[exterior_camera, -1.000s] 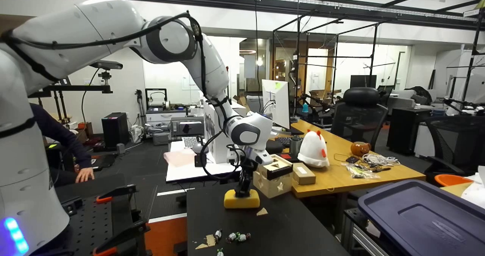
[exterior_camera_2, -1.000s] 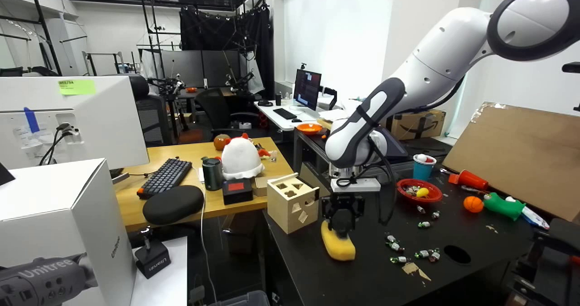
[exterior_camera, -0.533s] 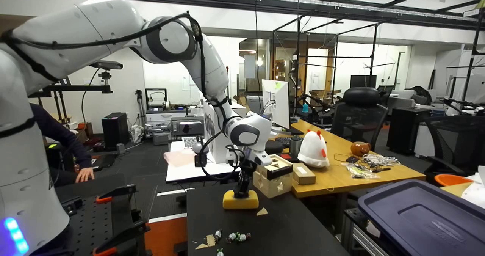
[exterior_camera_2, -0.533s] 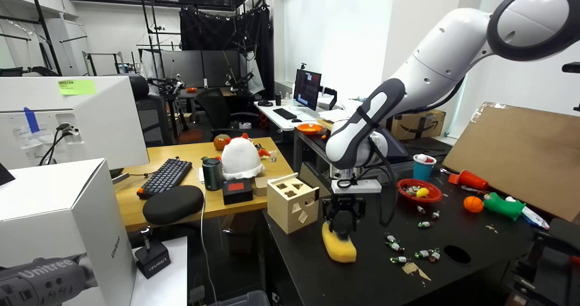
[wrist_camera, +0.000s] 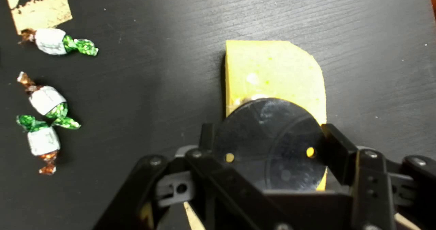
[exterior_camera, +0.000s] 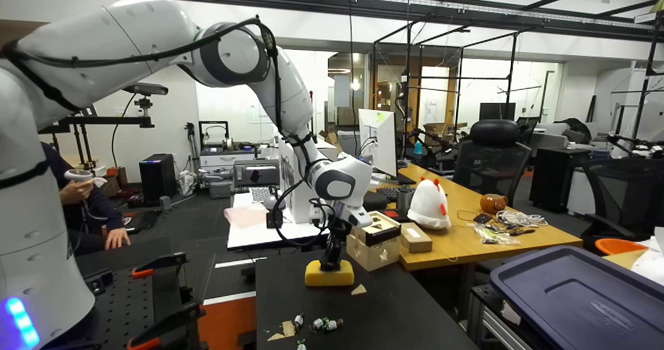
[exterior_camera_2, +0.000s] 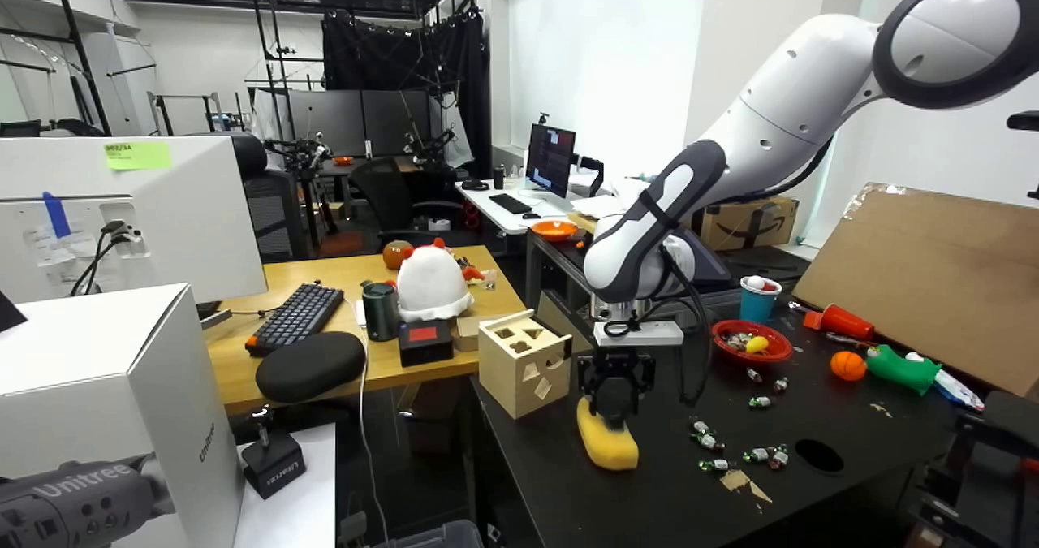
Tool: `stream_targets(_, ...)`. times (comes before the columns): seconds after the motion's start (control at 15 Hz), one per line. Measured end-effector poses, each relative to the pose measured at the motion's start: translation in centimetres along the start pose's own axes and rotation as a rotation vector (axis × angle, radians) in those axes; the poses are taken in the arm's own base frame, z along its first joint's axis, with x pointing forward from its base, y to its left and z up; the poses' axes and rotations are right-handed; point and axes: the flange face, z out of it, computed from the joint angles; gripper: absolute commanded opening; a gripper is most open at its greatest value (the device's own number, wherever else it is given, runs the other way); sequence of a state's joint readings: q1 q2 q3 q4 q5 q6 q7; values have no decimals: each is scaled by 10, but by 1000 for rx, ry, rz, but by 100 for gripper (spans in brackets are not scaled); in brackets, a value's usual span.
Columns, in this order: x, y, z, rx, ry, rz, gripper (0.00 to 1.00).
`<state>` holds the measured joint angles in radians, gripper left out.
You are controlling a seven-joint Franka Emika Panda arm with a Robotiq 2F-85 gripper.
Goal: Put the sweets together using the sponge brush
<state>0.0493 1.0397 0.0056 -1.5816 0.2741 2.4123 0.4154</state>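
Note:
The sponge brush, a yellow sponge block under a dark round top, is at the black tabletop; whether it touches cannot be told. My gripper is shut on that round top, one finger at each side. In both exterior views the sponge hangs straight below the gripper. Wrapped sweets with white middles and green and brown ends lie apart from it: in the wrist view one sweet sits above two touching ones, a sweet and another. More sweets are scattered in an exterior view.
A wooden box with holes stands close beside the sponge at the table edge. Farther along are a red bowl, a blue cup, a red cup and an orange ball. A round hole opens in the tabletop.
The arm and sponge shifted very slightly away from the wooden box, then stayed still. The seated person's hand holding a white controller has come up into view. The sweets have not moved.

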Motion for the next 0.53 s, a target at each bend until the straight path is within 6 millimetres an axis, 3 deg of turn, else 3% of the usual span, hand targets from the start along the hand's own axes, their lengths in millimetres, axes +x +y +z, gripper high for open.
stream_targets(0.13, 0, 0, 0, 0, 0, 0, 77)
stream_targets(0.2, 0, 0, 0, 0, 0, 0, 52)
stream_targets(0.53, 1, 1, 0, 0, 0, 2, 52)
